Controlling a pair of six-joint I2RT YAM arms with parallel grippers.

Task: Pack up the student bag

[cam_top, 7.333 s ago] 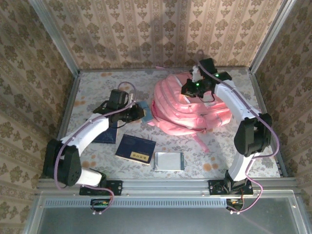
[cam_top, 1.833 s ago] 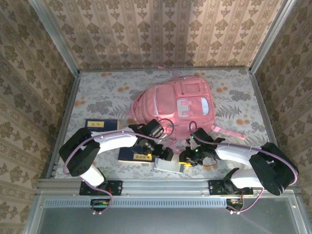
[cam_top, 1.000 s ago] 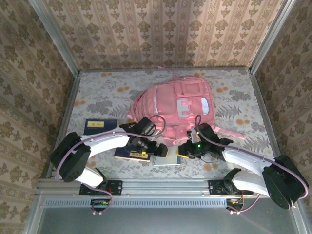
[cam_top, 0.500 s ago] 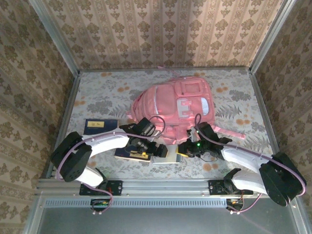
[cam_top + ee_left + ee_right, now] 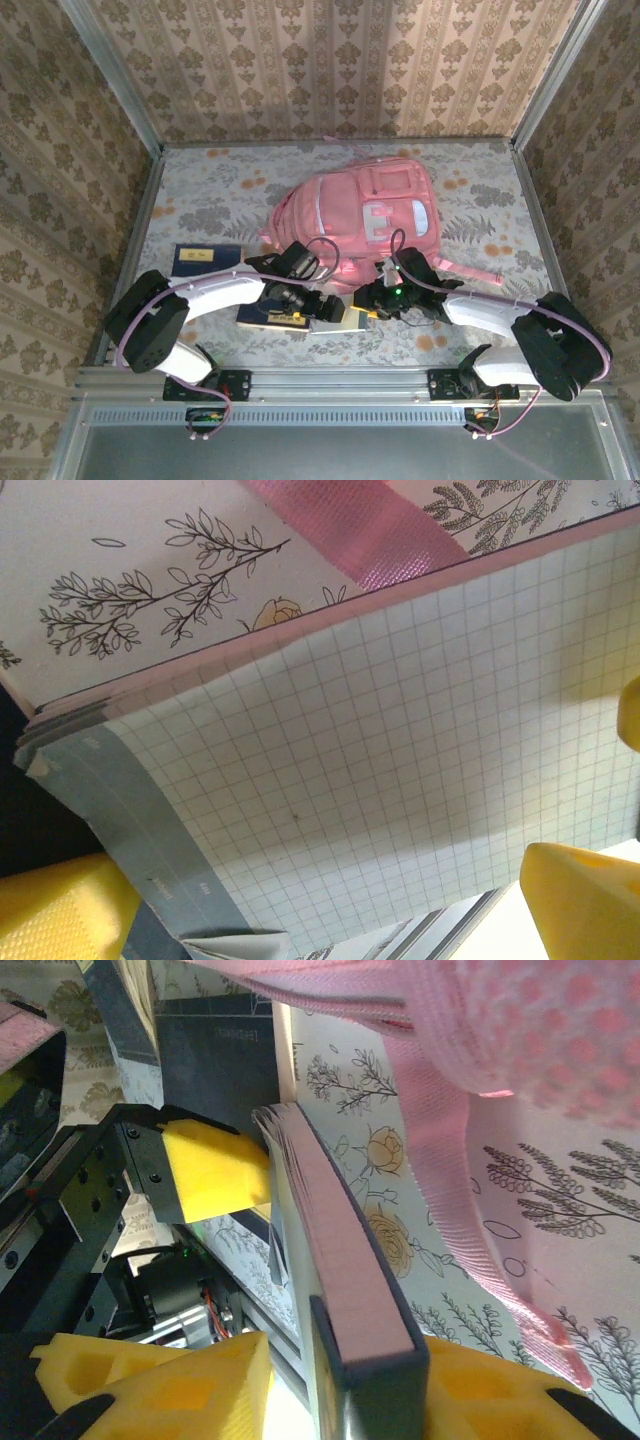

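The student bag (image 5: 355,215) lies on the worktop (image 5: 200,190), middle to far side. Just in front of it is a grid notebook (image 5: 380,770). My left end effector (image 5: 320,905) stands wide around it. My right end effector (image 5: 340,1380) straddles its edge, but I cannot tell whether it grips.

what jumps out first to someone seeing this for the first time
The large soft pink fabric backpack lying in the middle of the floral-print table draws the eye first. Just in front of it, the left gripper and right gripper meet from either side at a pink-edged grid-paper notebook, which lies about flat with one edge between the right gripper's yellow fingers.
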